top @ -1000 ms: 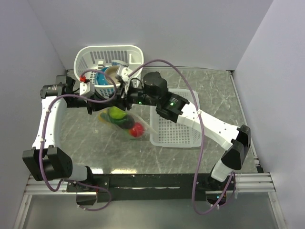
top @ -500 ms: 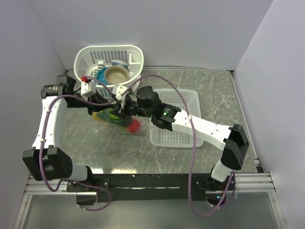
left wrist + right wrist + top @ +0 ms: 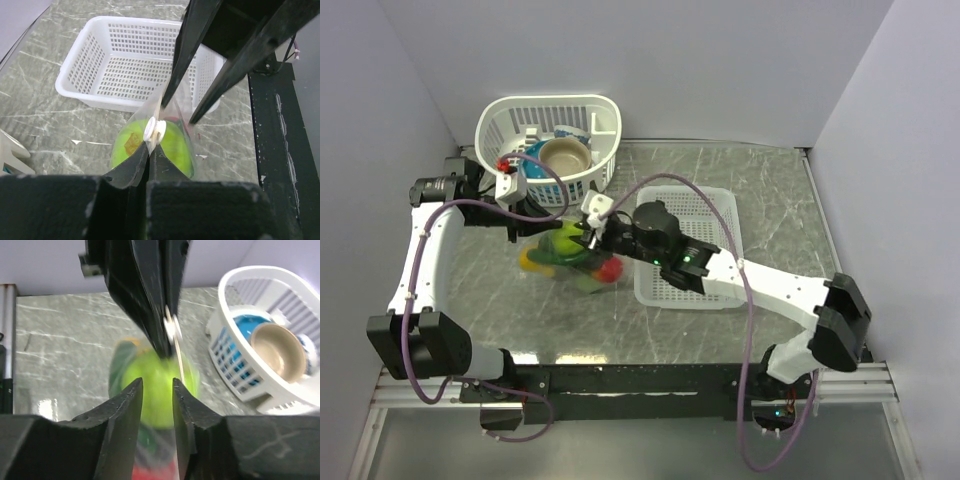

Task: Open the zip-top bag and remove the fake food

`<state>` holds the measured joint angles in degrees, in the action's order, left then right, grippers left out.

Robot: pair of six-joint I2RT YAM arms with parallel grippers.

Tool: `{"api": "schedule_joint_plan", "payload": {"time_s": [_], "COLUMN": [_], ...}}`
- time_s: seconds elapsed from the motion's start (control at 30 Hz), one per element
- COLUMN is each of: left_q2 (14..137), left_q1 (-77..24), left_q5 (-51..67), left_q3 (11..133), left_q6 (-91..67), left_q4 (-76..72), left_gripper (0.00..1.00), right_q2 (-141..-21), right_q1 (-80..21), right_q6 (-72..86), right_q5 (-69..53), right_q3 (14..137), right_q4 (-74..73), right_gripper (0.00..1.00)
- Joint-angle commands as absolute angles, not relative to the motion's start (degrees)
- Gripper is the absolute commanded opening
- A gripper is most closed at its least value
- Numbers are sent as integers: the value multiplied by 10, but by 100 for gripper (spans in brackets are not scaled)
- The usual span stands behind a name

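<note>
- The right gripper (image 3: 156, 384) has just dropped from higher up to the bag's mouth; the pull-apart looks close.
- Its fingers stand narrowly parted, holding nothing I can see; its arm stretches in low from the lower right.
- The left gripper (image 3: 152, 141) is pinched tight on the zip-top bag (image 3: 582, 283), left of centre; the fake food (image 3: 566, 241) is inside.

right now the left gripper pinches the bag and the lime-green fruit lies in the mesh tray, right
No. The left gripper does pinch the zip-top bag, but the lime-green fruit is inside the bag, not in the mesh tray, as the left wrist view shows.
</note>
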<state>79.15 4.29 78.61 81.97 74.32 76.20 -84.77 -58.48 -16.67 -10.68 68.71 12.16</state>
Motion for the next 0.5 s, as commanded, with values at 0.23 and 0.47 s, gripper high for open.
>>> {"api": "schedule_joint_plan", "payload": {"time_s": [0.23,0.47], "left_q2": [782,785], "left_q1": [18,4], "left_q5": [819,813], "left_q3": [842,860], "left_q6": [724,702], "left_q4": [788,788], "left_gripper": [4,5], "right_q2": [-773,-819], "right_q1": [-573,-572], "right_q6": [-183,-185], "right_q5": [-133,-142], "right_q3": [653,681], "right_q4": [200,202], "right_gripper": [40,38]}}
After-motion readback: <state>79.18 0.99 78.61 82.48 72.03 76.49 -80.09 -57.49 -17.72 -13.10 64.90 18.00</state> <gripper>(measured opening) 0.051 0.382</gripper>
